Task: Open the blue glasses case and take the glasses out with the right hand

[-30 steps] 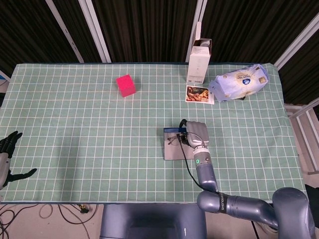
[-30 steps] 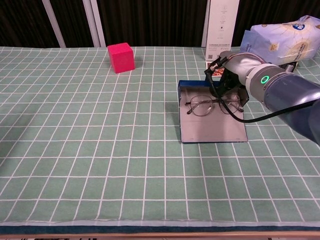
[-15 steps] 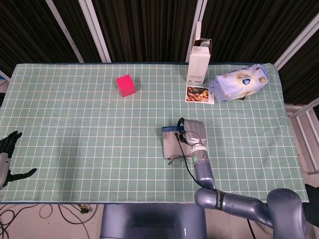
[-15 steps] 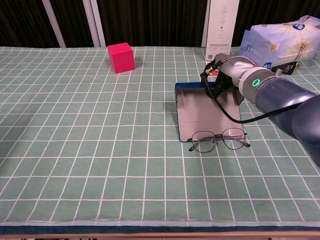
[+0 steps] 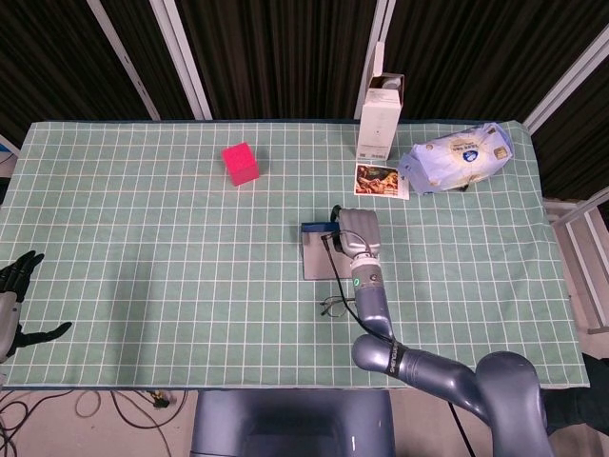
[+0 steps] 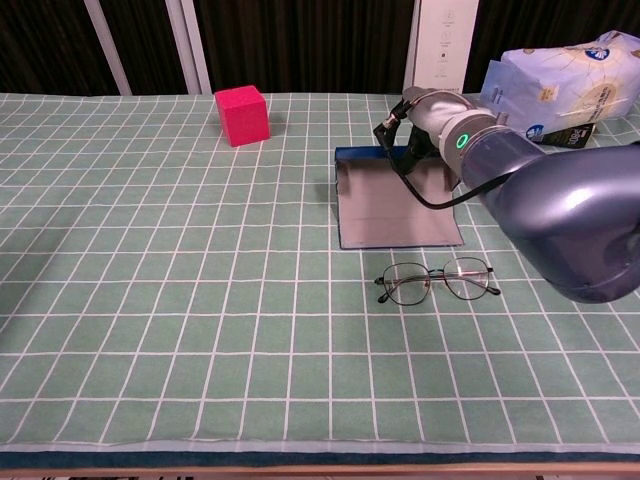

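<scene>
Glasses lying out on the worktop, case open

The glasses are sitting on the green cloth just in front of the open blue glasses case — the right hand is resting at the case's far edge, its grip impossible to tell; the left hand is hovering open above the worktop's edge

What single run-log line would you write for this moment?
case: blue glasses case open | glasses on cloth, outside case | right hand at case's far edge | left hand idle, table edge

The right robot hand hides the glasses case's far right corner; the left robot hand is cropped by the frame edge.
</scene>
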Robot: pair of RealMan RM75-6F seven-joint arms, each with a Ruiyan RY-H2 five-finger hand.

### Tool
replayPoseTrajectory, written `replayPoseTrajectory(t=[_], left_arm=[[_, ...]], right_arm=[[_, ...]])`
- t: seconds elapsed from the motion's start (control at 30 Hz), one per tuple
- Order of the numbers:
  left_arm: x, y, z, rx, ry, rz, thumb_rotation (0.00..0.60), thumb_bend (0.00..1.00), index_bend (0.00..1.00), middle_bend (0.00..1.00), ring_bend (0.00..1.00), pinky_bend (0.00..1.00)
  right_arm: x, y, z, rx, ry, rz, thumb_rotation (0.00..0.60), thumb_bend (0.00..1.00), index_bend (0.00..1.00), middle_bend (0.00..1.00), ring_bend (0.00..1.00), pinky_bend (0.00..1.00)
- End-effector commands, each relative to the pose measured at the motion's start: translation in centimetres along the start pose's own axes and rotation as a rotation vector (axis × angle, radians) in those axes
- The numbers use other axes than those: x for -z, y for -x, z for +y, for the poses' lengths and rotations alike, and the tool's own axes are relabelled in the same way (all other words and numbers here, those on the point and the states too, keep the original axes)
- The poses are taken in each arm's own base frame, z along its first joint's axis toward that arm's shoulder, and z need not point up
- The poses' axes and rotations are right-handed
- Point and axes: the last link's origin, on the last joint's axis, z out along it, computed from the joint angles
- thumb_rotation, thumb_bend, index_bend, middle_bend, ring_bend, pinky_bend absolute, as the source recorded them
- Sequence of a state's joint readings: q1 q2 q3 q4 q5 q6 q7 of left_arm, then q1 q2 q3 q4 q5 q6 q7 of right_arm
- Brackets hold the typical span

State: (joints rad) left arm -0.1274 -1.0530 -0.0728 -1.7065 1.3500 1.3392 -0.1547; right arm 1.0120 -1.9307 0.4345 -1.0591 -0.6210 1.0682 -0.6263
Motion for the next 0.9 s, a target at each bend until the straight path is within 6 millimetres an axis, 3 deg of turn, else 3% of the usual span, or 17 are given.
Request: replayPoseTrajectory(t=[0.03, 0.3, 0.33, 0.4, 0.5, 0.6, 0.77, 0.9], left_arm=[[0.1, 0.1, 0.0, -0.005, 0.002, -0.004, 0.6, 0.0, 0.0, 0.0, 0.0, 0.0], [0.3, 0.2, 0.2, -0.026, 0.018, -0.002, 0.6, 0.0, 0.0, 0.0, 0.0, 0.0], [0.3, 0.2, 0.2, -0.029, 0.021, 0.0, 0.6, 0.0, 0.0, 0.0, 0.0, 0.0], [0.4, 0.2, 0.2, -0.037, 0.027, 0.007, 0.6, 0.0, 0.0, 0.0, 0.0, 0.0], [0.5, 0.2, 0.1, -0.055, 0.028, 0.014, 0.6, 0.0, 0.0, 0.0, 0.0, 0.0], [0.5, 0.3, -0.2, -0.086, 0.019, 0.011, 0.6, 0.0, 0.0, 0.0, 0.0, 0.0], [0.5, 0.4, -0.4, -0.135, 0.02, 0.009, 0.6, 0.0, 0.0, 0.0, 0.0, 0.0], [0.8, 0.4, -0.7, -0.181, 0.024, 0.021, 0.6, 0.0, 0.0, 0.0, 0.0, 0.0]], right_arm=[[0.0, 0.5, -0.3, 0.047, 0.018, -0.025, 0.6, 0.17, 0.0, 0.92, 1.0, 0.92], [1.8, -1.1, 0.3, 0.039, 0.035, -0.027, 0.6, 0.14, 0.0, 0.82, 0.93, 0.86], [2.4, -1.4, 0.7, 0.033, 0.03, -0.027, 0.6, 0.15, 0.0, 0.78, 0.89, 0.82], [3.9, -2.0, 1.7, 0.023, 0.016, -0.029, 0.6, 0.15, 0.0, 0.57, 0.69, 0.65], [6.4, -2.7, 3.9, 0.029, -0.013, -0.032, 0.6, 0.15, 0.0, 0.28, 0.4, 0.42], [9.3, -3.7, 6.7, 0.046, -0.035, -0.041, 0.6, 0.15, 0.0, 0.12, 0.22, 0.32], [14.3, -5.6, 11.8, 0.101, -0.038, -0.029, 0.6, 0.05, 0.0, 0.0, 0.02, 0.26], [18.0, -6.7, 15.9, 0.124, 0.002, -0.02, 0.6, 0.01, 0.0, 0.0, 0.0, 0.24]])
